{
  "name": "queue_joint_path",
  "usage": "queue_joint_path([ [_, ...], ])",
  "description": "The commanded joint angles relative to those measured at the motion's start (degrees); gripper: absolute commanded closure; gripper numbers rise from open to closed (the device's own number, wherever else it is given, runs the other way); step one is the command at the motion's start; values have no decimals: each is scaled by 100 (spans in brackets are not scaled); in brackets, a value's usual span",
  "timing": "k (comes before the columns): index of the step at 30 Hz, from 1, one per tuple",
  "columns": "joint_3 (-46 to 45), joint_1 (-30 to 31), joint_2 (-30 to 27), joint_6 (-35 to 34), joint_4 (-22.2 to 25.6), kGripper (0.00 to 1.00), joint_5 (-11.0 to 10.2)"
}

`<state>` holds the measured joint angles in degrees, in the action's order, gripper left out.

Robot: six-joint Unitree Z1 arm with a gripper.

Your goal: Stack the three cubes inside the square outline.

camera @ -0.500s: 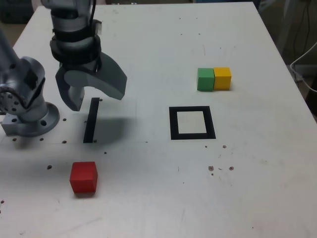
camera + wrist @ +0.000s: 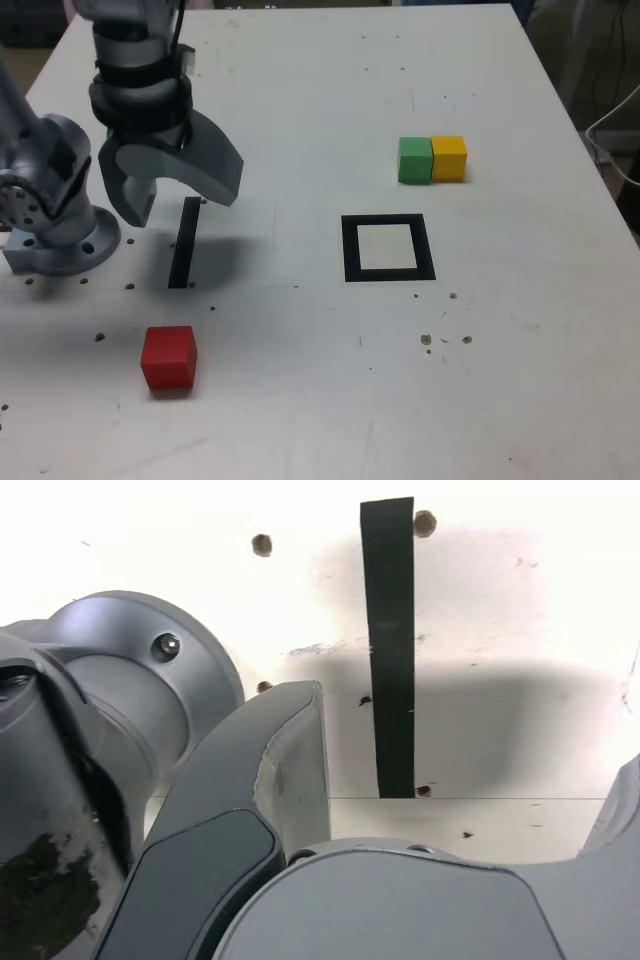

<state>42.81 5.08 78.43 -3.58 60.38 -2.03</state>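
The red cube (image 2: 168,357) sits alone near the front of the white table at the exterior view's left. The green cube (image 2: 415,160) and the yellow cube (image 2: 449,158) touch side by side at the back right. The square outline (image 2: 388,248), black tape with a white centre, lies mid-table with nothing in it. My gripper (image 2: 178,198) hangs open and holds nothing, above the far end of a straight black tape strip (image 2: 184,245), well behind the red cube. The wrist view shows only that strip (image 2: 388,650) between my spread fingers (image 2: 290,750); no cube appears there.
The arm's grey base (image 2: 55,215) stands at the table's left edge in the exterior view, and also fills one side of the wrist view as the base (image 2: 130,680). Small screw holes dot the table. A white cable (image 2: 615,120) hangs beyond the right edge.
The gripper has shifted slightly toward the exterior view's left, still open. The cubes have not moved.
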Motion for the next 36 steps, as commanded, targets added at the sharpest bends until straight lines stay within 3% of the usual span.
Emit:
queue_joint_path([
  [1, -61, -7, -219, 7, 67, 1, 27],
  [8, -196, 37, -602, 6, 353, 1, 336],
  [18, -458, 116, -960, -8, 968, 1, 352],
  [26, -726, 116, -1185, -218, 1083, 1, 386],
  [36, -442, 147, -1123, -513, 1108, 1, 605],
])
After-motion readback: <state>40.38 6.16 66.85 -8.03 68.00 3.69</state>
